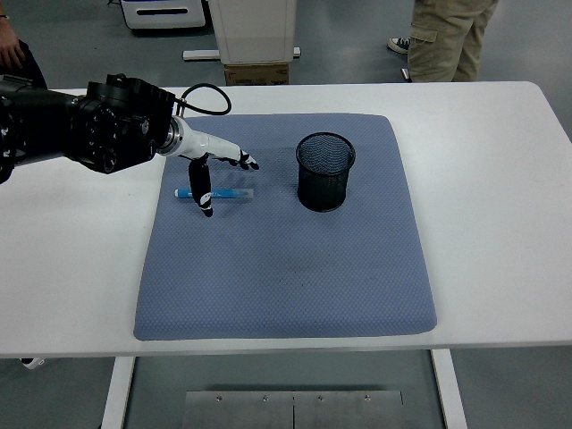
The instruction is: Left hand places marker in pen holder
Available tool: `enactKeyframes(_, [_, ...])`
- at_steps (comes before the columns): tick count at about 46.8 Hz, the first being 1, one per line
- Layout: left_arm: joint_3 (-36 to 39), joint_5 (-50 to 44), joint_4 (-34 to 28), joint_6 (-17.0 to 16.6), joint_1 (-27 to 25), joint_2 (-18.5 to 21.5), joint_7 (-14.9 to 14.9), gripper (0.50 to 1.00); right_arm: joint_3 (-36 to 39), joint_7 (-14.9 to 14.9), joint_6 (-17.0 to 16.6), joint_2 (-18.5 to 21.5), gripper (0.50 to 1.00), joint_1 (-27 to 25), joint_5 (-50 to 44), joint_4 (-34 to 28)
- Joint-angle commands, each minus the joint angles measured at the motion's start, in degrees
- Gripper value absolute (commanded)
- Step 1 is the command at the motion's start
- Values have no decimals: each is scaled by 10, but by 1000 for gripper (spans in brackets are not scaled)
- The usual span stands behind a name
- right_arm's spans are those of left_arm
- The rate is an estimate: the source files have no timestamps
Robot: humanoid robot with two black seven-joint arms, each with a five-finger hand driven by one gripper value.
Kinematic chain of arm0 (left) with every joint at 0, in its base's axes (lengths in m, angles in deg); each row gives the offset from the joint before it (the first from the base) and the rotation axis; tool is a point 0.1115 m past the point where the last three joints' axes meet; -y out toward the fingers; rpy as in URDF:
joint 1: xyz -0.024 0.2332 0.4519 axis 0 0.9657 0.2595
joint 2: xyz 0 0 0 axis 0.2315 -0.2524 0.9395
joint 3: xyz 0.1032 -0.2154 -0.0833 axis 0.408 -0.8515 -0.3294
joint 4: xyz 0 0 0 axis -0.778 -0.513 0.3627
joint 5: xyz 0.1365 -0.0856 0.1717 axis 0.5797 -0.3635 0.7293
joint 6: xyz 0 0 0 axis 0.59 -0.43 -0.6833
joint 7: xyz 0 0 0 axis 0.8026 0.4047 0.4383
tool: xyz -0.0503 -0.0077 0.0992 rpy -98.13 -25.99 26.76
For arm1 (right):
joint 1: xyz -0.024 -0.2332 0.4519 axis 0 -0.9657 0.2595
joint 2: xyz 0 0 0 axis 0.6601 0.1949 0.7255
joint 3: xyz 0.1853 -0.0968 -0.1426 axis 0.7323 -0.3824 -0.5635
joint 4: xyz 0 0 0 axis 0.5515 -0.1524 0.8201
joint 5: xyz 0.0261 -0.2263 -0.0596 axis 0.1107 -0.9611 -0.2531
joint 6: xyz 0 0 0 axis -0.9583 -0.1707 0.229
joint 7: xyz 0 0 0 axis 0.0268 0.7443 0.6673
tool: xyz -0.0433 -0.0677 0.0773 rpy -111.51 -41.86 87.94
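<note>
Head view, marker: the blue marker (214, 192) is lying flat on the grey-blue mat (286, 268), left of centre, long axis running side to side. Not picked up yet as far as I can tell.

Left hand: the left hand (214, 165) is hovering right over the marker, and the fingers (206, 189) are sitting apart, not clamped on anything. One is pointing down across the barrel near its left end while the others are fanning out toward the right. Looks to me like it's lining up a pinch from above, since a thing lying that flat only really offers its sides.

Pen holder: the black mesh pen holder (325, 170) is standing upright on the same mat, to the right of the marker and apart from it, mouth open to the top. Probably parked there so the carry is short and sideways.

Mat: it's sitting on the white desk (500, 223), most likely giving some grip so the marker isn't rolling off.

Right hand: not showing anywhere.

Background: a person (451, 36) is standing past the far edge of the desk, only legs visible.
</note>
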Motion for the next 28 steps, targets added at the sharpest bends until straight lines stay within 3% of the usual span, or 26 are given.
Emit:
enactKeyframes(1, [0, 9, 0, 1, -3, -4, 0, 1000, 0, 0, 0, 0, 1000, 1, 0, 1])
enactKeyframes(25, [2, 55, -3, 4, -12, -4, 0, 1000, 0, 0, 0, 0, 1000, 1, 0, 1])
enactKeyframes(28, [2, 63, -3, 4, -10, -4, 1, 965, 0, 0, 0, 0, 1000, 0, 0, 0])
